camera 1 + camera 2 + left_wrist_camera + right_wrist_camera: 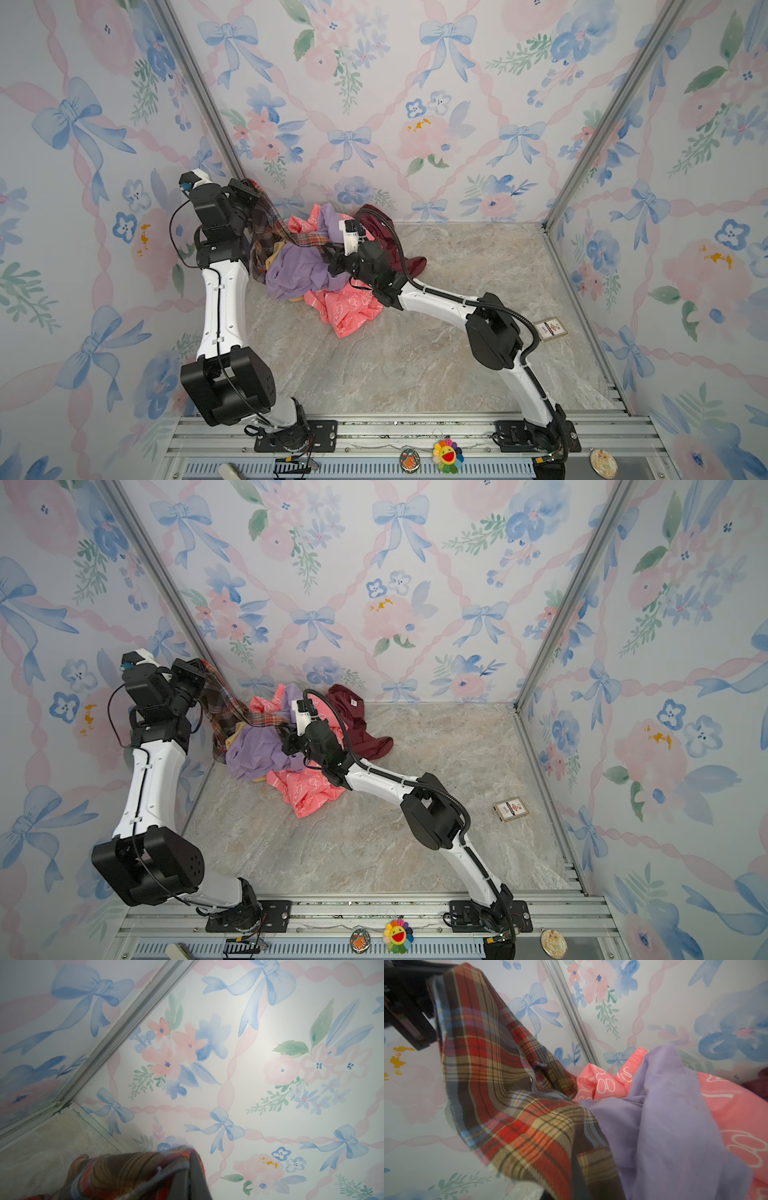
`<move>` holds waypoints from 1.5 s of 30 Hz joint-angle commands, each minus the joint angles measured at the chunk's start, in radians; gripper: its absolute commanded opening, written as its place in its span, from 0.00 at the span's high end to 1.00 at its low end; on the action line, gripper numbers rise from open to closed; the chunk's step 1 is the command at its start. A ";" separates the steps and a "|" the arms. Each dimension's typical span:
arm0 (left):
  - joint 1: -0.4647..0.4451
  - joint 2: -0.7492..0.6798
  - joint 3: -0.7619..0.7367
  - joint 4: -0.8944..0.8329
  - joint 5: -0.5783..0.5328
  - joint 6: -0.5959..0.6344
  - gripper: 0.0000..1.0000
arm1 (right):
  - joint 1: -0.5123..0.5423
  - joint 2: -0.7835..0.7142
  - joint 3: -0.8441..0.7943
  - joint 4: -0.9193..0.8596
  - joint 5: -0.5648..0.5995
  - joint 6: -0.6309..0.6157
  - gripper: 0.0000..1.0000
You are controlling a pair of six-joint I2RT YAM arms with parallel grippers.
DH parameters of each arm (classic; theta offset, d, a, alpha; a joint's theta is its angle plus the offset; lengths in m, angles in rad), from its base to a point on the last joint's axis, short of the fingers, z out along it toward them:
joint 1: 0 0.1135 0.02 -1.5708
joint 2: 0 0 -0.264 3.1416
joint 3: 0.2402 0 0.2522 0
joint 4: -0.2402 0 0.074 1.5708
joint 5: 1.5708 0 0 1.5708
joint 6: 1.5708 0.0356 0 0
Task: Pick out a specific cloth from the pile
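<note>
The plaid cloth [291, 236], partly lifted, is gripped by the closed left tool [246, 192] and closed right tool [336, 261] (its slack drapes over the pile [299, 272]); separation is judged unfinished.

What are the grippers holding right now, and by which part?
The plaid cloth, at two spots: the left gripper is shut on its raised part near the back corner, the right gripper on its low part at the pile.

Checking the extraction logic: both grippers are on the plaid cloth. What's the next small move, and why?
Probably lift both grippers together, toward the open table. The left gripper and right gripper are shut on the plaid cloth, stretched between them, but its lower part hangs down beside the lilac garment in the pile.
</note>
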 commanded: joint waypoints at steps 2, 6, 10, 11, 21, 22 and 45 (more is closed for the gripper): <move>-0.005 0.011 0.152 0.036 -0.043 0.068 1.00 | -0.007 0.088 0.188 -0.108 -0.057 0.018 1.00; -0.007 0.029 0.232 0.032 -0.045 0.069 1.00 | -0.012 0.187 0.338 -0.166 -0.075 0.026 1.00; -0.023 0.048 0.319 0.026 -0.052 0.090 1.00 | -0.012 0.286 0.503 -0.205 -0.091 0.032 1.00; -0.025 0.051 0.339 0.025 -0.057 0.095 1.00 | -0.012 0.304 0.538 -0.211 -0.090 0.036 1.00; -0.158 0.065 0.512 -0.018 -0.075 0.178 1.00 | -0.011 0.256 0.490 -0.080 -0.092 0.017 1.00; -0.179 0.056 0.512 -0.023 -0.076 0.191 1.00 | -0.013 0.233 0.459 -0.058 -0.090 0.013 1.00; -0.535 -0.131 0.141 -0.037 -0.013 0.263 1.00 | -0.027 -0.215 -0.439 0.590 -0.058 -0.027 0.83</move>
